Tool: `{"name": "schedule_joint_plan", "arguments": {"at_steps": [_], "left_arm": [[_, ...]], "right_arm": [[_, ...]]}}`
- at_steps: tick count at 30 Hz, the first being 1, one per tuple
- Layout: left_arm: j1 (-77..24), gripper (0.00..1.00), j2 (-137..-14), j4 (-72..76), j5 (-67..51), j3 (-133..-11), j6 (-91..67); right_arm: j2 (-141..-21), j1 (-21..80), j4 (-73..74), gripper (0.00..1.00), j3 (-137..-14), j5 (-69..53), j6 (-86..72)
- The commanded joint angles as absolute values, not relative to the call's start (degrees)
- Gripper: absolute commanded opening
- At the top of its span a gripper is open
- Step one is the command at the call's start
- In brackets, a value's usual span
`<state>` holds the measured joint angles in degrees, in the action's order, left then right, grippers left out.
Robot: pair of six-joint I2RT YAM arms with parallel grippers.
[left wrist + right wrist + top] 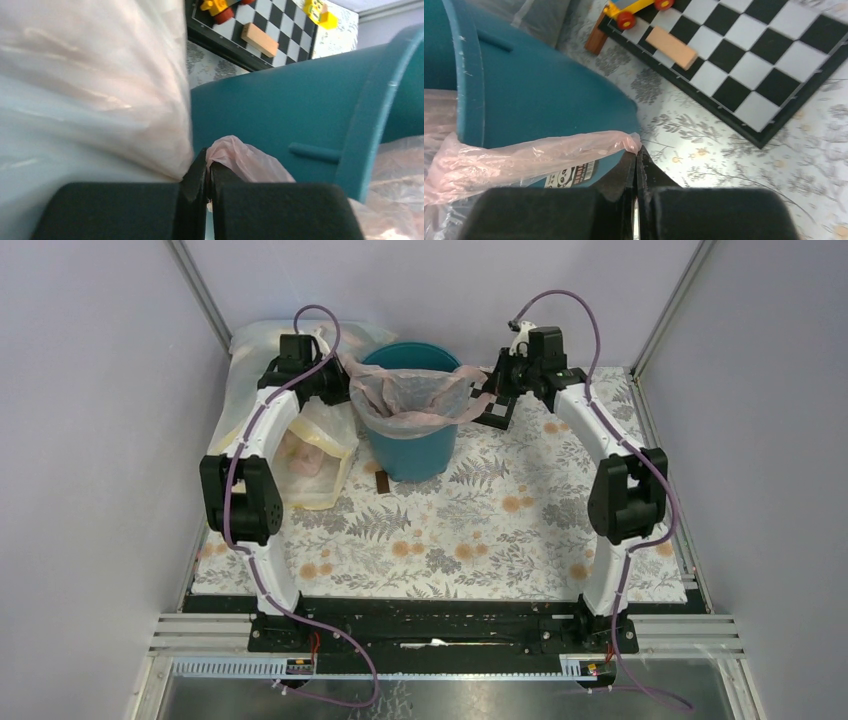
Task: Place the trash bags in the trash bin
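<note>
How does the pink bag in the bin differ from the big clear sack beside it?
The trash bag is pale pink, the sack clear with yellowish edges. The trash bag drapes over the trash bin's rim, pinched by the left gripper and right gripper; the sack lies stuffed on the table. Both are thin translucent plastic.

Top external: fixed, high behind the arm bases, facing forward and down; distant, covering the whole table (480, 530) and both arms.

Left wrist: looks along the left gripper (207, 167); very close, up by the trash bin's rim, facing across its outer wall.

Right wrist: looks along the right gripper (636, 160); close, angled down at the tabletop beside the bin.

Shared: all three views show the bin and the trash bag (410, 395). Both wrist views show the checkerboard (774, 65) and wooden block (671, 47).
</note>
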<state>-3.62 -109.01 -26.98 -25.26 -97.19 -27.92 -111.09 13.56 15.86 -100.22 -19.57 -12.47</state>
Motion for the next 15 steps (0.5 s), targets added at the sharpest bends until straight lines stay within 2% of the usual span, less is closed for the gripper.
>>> {"name": "schedule_joint_plan", "arguments": {"at_steps": [1,6,15], "left_arm": [[-4.9,0.0,-111.1,-22.7,-32.1,-101.2,-27.8],[-6.1,0.0,-112.7,-19.3,-39.5,-100.6,-28.8],[-10.2,0.0,-111.6,-19.8,-42.0,-97.7,-28.1]], "right_arm": [[-112.1,14.3,8.8,0.0,-101.0,-28.7,-17.8],[-110.7,15.5,-2.4,0.0,-95.3,-34.6,-21.1],[-103.3,20.7,-2.2,0.0,-88.3,-30.6,-20.9]]}}
